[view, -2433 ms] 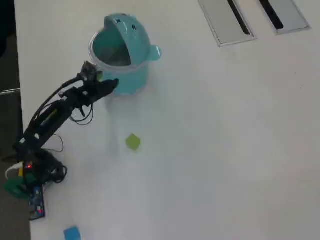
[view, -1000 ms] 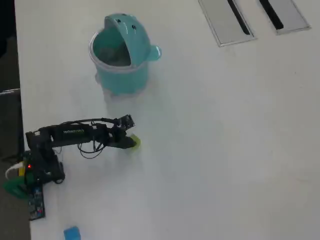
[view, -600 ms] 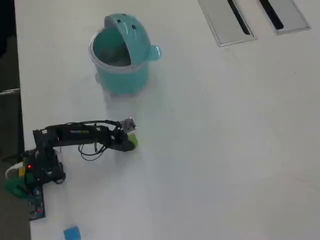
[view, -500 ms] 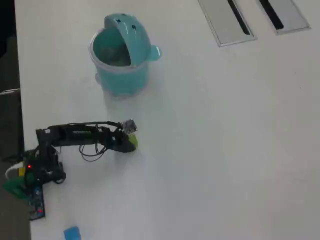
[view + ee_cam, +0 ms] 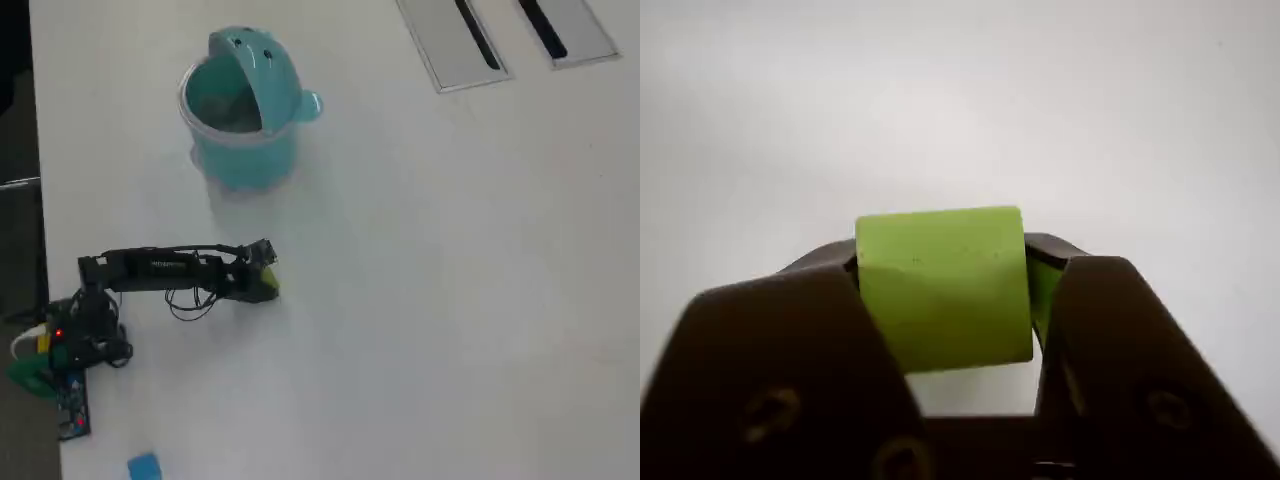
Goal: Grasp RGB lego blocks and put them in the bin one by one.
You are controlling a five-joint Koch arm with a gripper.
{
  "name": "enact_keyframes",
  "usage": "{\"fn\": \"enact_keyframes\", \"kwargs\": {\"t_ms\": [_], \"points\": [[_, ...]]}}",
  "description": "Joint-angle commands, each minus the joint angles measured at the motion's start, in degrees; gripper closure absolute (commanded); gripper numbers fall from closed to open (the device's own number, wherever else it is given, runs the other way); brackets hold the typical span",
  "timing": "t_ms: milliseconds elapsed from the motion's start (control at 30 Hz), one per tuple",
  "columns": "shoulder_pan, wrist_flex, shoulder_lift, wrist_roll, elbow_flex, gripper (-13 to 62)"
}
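In the wrist view a yellow-green block (image 5: 942, 285) sits squeezed between my gripper's (image 5: 950, 300) two dark jaws, one on each side of it, above the white table. The overhead view shows the gripper (image 5: 262, 286) stretched out low over the table with the yellow-green block (image 5: 268, 287) at its tip. The teal bin (image 5: 243, 110) stands further up the table with its lid flipped open, well apart from the gripper. A blue block (image 5: 144, 466) lies near the bottom left edge. No red block shows.
Two flat grey slotted panels (image 5: 462, 42) lie at the top right of the overhead view. The arm's base (image 5: 70, 340) with its wires sits at the table's left edge (image 5: 40, 200).
The arm swung from beside the bin down to the yellow-green block, and the jaws have come in around it. Over the last half second it barely shifted.
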Motion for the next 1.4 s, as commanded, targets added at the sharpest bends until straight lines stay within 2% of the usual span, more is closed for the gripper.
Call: {"fn": "enact_keyframes", "kwargs": {"t_ms": [0, 367, 433, 533, 700, 867, 933, 967, 1367], "points": [[-1.9, -3.3, 6.2, 2.0, -2.1, 31.3], [-15.6, 1.5, 23.8, 11.9, -7.2, 35.4], [-19.2, 5.0, 27.5, 13.3, -10.6, 36.1], [-29.3, 14.1, 31.3, 16.0, -25.6, 37.7], [-34.5, 19.9, 26.1, 16.0, -41.9, 37.8], [-37.4, 20.0, 19.2, 15.6, -49.7, 39.5], [-38.9, 19.9, 4.2, 15.3, -63.7, 40.8], [-38.6, 19.6, 0.9, 15.2, -66.4, 40.8], [-38.3, 13.8, -7.7, 15.2, -67.6, 40.7]]}}
